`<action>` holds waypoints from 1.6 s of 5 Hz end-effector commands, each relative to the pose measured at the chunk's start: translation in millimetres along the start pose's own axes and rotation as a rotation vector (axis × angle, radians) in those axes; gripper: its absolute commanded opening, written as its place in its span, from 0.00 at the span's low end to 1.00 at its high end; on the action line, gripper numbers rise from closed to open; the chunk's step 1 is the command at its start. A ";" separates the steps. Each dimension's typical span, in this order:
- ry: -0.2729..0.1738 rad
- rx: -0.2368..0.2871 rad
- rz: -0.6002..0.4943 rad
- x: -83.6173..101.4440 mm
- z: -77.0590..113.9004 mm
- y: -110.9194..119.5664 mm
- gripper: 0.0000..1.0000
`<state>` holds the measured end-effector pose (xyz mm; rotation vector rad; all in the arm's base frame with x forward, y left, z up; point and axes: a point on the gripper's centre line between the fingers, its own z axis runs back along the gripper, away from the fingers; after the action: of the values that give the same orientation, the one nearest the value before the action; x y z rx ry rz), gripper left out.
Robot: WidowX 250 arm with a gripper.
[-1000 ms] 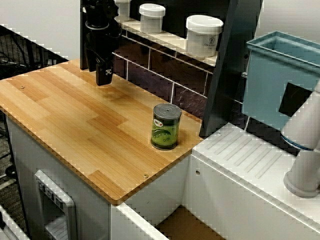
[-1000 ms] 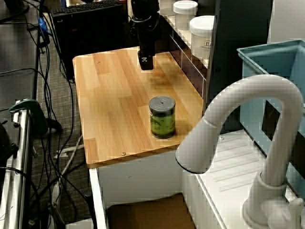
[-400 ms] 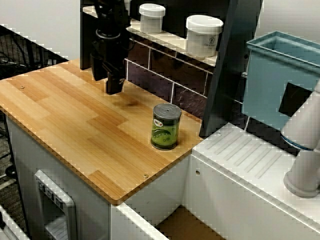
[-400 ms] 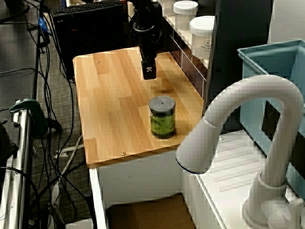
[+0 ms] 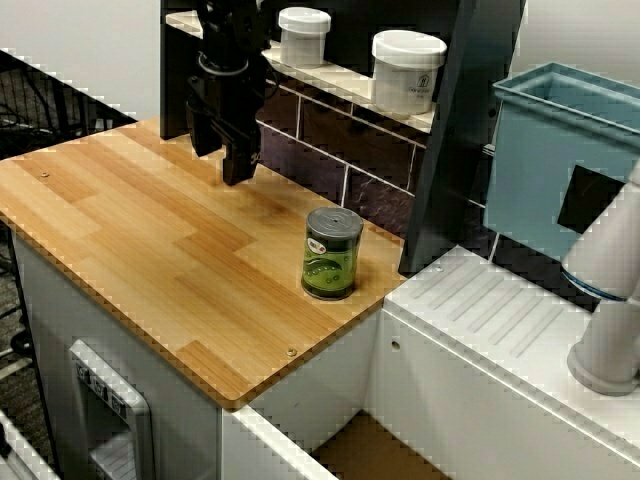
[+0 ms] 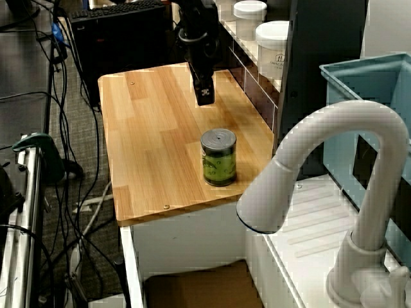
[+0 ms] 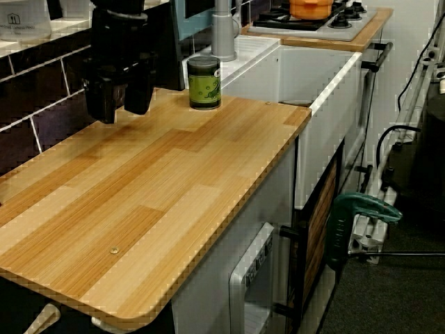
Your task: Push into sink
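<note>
The green can [image 5: 331, 253] stands upright on the wooden counter [image 5: 150, 250], near its right end and close to the edge above the sink. Only a slice of the sink [image 5: 365, 452] shows, a brown floor between white walls at the bottom. My black gripper [image 5: 222, 160] hangs just above the counter by the tiled back wall, well to the left of the can and apart from it. In the side view the gripper [image 7: 119, 104] shows two fingers with a narrow gap and nothing between them. The can [image 6: 218, 157] sits between the gripper [image 6: 204, 96] and the sink [image 6: 199, 289].
White jars [image 5: 407, 70] stand on a shelf above the tiles. A dark post [image 5: 450, 140] rises just behind the can. Right of the sink are a ribbed white drainboard [image 5: 500, 310], a white faucet [image 6: 334, 167] and a light blue bin [image 5: 560, 160].
My gripper has moved right along the back wall, closer to the can. The can has not moved.
</note>
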<state>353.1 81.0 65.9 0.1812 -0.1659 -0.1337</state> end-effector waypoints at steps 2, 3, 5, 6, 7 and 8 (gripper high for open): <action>-0.053 -0.058 -0.002 4.1 30.0 -49.1 1.00; -0.055 -0.044 -0.060 3.6 29.8 -84.0 1.00; -0.074 -0.090 -0.099 13.2 29.3 -114.8 1.00; -0.069 -0.133 -0.144 13.9 30.7 -133.5 1.00; -0.073 -0.169 -0.193 9.6 39.6 -160.9 1.00; -0.058 -0.185 -0.246 0.8 45.0 -189.1 1.00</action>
<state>320.2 -108.8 56.4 0.0214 -0.1349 -0.3960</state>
